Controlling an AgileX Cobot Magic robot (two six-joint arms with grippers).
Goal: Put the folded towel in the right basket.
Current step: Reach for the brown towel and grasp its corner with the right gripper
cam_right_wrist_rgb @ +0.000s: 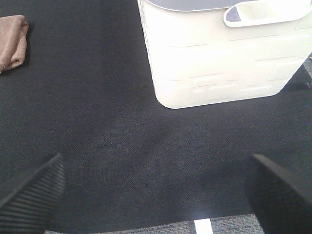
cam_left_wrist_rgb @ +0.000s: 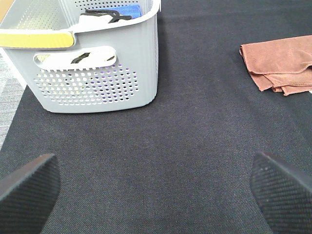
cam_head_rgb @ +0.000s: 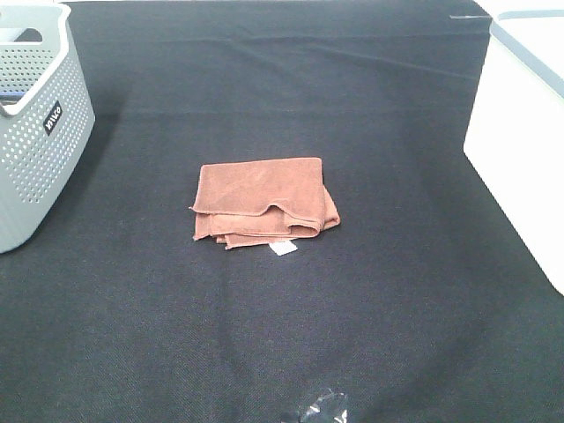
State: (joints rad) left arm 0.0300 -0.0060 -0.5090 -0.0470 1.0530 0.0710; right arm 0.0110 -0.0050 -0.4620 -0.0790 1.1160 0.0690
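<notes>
The folded brown towel (cam_head_rgb: 263,200) lies flat in the middle of the black mat, a small white tag at its near edge. It also shows in the left wrist view (cam_left_wrist_rgb: 282,66) and at the edge of the right wrist view (cam_right_wrist_rgb: 11,41). The right basket (cam_head_rgb: 520,132) is white and stands at the mat's right edge; the right wrist view shows its wall (cam_right_wrist_rgb: 219,68). My left gripper (cam_left_wrist_rgb: 156,187) is open and empty, well short of the towel. My right gripper (cam_right_wrist_rgb: 156,190) is open and empty, in front of the white basket. Neither gripper shows in the exterior view.
A grey perforated basket (cam_head_rgb: 35,132) stands at the left edge of the mat; the left wrist view (cam_left_wrist_rgb: 92,73) shows black, blue and yellow items inside it. A small dark shiny object (cam_head_rgb: 322,410) lies at the mat's near edge.
</notes>
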